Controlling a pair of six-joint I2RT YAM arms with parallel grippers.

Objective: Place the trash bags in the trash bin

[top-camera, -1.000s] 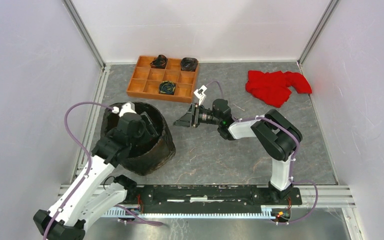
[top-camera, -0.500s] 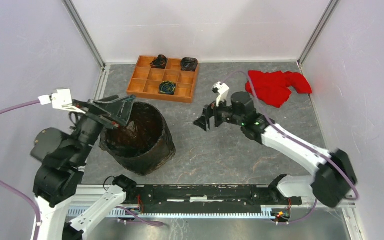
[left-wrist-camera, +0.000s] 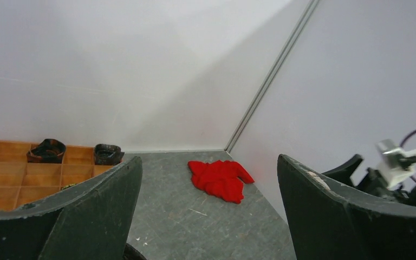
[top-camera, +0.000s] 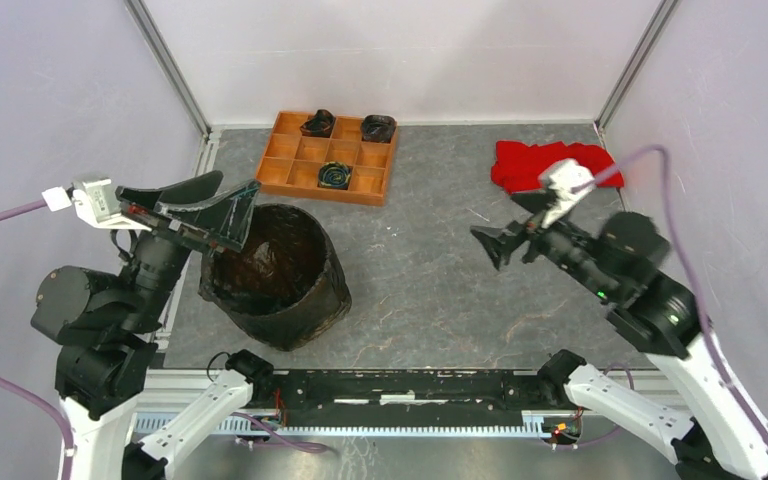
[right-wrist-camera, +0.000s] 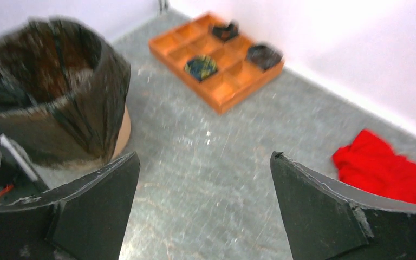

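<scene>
The trash bag (top-camera: pixel 312 300), glossy black film, lines the trash bin and hangs over its rim and down its outside. The film shows brownish inside the mouth. In the right wrist view the bag (right-wrist-camera: pixel 59 103) covers the trash bin (right-wrist-camera: pixel 122 130) except for a peach-orange strip low on its side. My left gripper (top-camera: pixel 238 190) is open and empty, held high above the bin's left rim. In its own view the left gripper (left-wrist-camera: pixel 208 158) points across the table. My right gripper (top-camera: pixel 490 245) is open and empty, raised over the right half of the table; in its own view the right gripper (right-wrist-camera: pixel 203 154) faces the open table, with the bin off at the left.
An orange-brown wooden tray (top-camera: pixel 290 165) at the back holds three small black rolled bundles (top-camera: pixel 337 175). A red cloth (top-camera: pixel 540 160) lies at the back right, partly behind my right arm. Enclosure walls stand on three sides.
My left gripper came up out of the bin and drew back to the left. My right arm swung from beside the tray to the right and rose, open throughout.
</scene>
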